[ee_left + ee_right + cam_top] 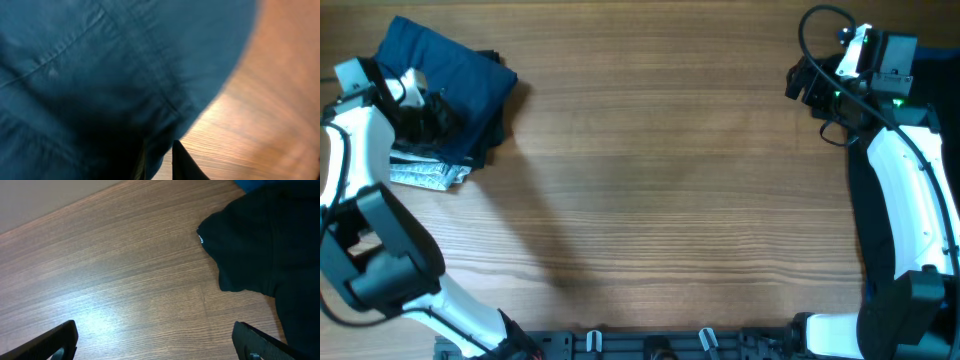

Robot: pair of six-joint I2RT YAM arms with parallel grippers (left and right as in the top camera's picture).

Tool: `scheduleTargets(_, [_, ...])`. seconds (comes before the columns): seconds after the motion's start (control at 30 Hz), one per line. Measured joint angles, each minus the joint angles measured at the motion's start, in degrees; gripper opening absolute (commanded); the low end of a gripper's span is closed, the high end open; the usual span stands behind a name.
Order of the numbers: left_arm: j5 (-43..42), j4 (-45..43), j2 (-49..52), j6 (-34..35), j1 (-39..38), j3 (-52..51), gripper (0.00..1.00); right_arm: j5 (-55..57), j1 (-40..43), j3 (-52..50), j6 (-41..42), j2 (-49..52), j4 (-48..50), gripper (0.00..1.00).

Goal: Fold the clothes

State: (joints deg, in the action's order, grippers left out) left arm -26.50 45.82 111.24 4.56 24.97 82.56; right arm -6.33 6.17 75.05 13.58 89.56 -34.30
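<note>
Pinching a fold of the shorts [450, 60] with the left fingers [430, 118], set nearly together with navy cloth between them in the blurred left wrist view. Lying folded at the far left corner of the table [660, 200], atop a stack with a black layer [492, 135] below and a grey piece [425, 177] poking out at the near edge. Spread directly under the left fingers and on toward the far right of them, touching.

Running, by the look of the overhead view, with the long axis on a diagonal from the far left corner toward the nearer right, and the short axis slanting back toward the left arm. Waistband end and leg end not told apart here, so no word on which way the garment points.

Holding the right fingers [803, 85] wide apart and empty at the far right, well apart from the shorts, hovering over bare wood just left of a black cloth [260, 245] in the right wrist view. Plainly a job for the left arm, already on the shorts, with the whole table lying between them and the right.

Probably at the point of laying the folded shorts down. Likely next call: closing the left fingers further before any letting go.
</note>
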Motion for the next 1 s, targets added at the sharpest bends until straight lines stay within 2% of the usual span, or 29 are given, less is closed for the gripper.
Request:
scheduleTargets(0.13, [-2.8,-1.5,7.3,-1.1,-0.2,-2.2,0.18,0.0,0.0,0.0,0.0,0.0,0.0,0.99])
scheduleTargets(0.33, [-11.4,-1.9,9.9,-1.3,0.2,-2.0,0.15,0.0,0.0,0.0,0.0,0.0,0.0,0.99])
scheduleTargets(0.4, [-14.2,-1.2,8.9,-1.3,0.3,-1.9,0.16,0.0,0.0,0.0,0.0,0.0,0.0,1.0])
scheduleTargets(0.43, [-15.4,-1.3,7.8,-1.3,0.2,-1.9,0.2,0.0,0.0,0.0,0.0,0.0,0.0,1.0])
scheduleTargets(0.53, [-18.2,-7.8,-0.9,-0.3,-1.1,-0.7,0.23,0.0,0.0,0.0,0.0,0.0,0.0,1.0])
scheduleTargets(0.63, [-18.9,-15.5,-6.7,1.0,-3.8,1.1,0.23,0.0,0.0,0.0,0.0,0.0,0.0,0.99])
scheduleTargets(0.7, [-18.6,-18.7,-6.6,1.5,-5.6,1.3,0.25,0.0,0.0,0.0,0.0,0.0,0.0,1.0])
scheduleTargets(0.83, [-15.3,-24.1,-1.1,2.0,-9.4,1.3,0.25,0.0,0.0,0.0,0.0,0.0,0.0,0.99])
scheduleTargets(1.0, [-9.7,-25.8,8.2,2.0,-10.3,1.3,0.22,0.0,0.0,0.0,0.0,0.0,0.0,1.0])
